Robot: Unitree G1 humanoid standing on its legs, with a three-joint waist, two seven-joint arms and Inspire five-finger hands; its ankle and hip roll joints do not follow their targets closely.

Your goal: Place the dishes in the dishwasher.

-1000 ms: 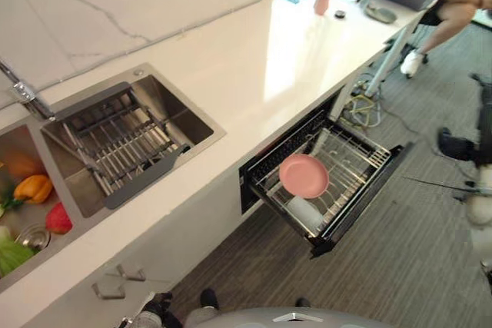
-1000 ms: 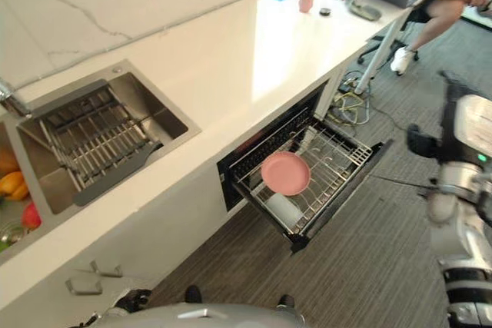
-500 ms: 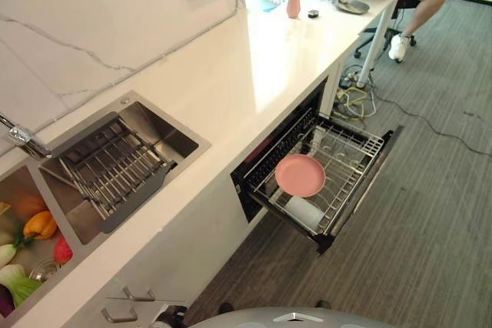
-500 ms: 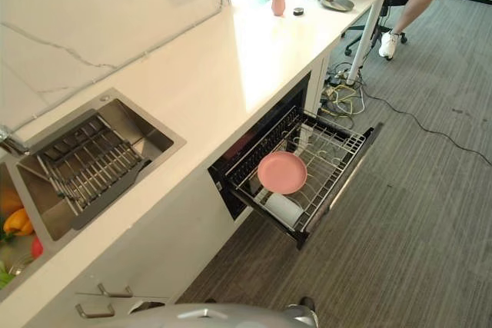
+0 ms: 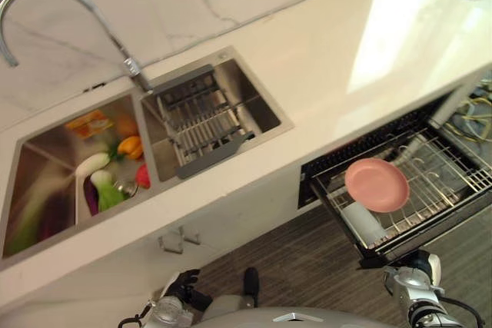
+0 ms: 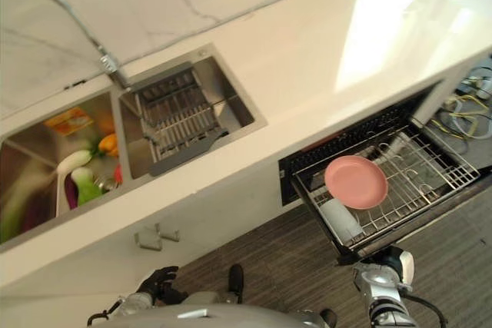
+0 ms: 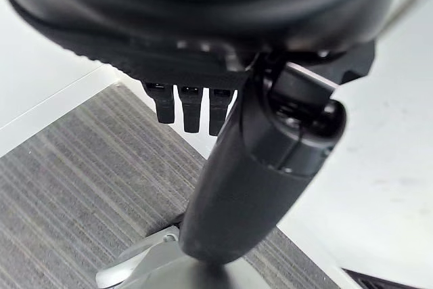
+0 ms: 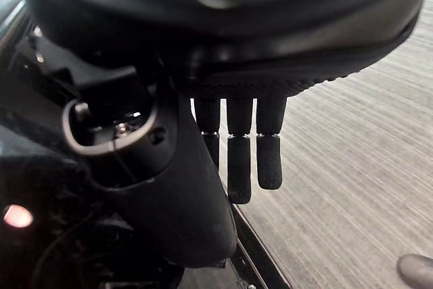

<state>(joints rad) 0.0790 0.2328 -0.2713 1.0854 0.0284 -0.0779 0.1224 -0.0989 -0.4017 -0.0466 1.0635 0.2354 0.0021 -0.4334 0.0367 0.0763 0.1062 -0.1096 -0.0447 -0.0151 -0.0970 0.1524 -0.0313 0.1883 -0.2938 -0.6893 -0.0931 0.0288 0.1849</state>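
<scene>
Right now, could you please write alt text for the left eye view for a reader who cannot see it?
A pink plate sits in the pulled-out dishwasher rack below a white counter. A steel sink holds a wire drainer, with vegetables in the next basin.

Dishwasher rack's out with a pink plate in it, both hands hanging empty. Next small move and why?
Probably push the dishwasher rack shut with the right hand. The pink plate and a white cup already lie in the pulled-out dishwasher rack, and the left hand hangs open and the right is closed, both holding nothing. No further dish is clearly visible, so the rack can be closed.
</scene>
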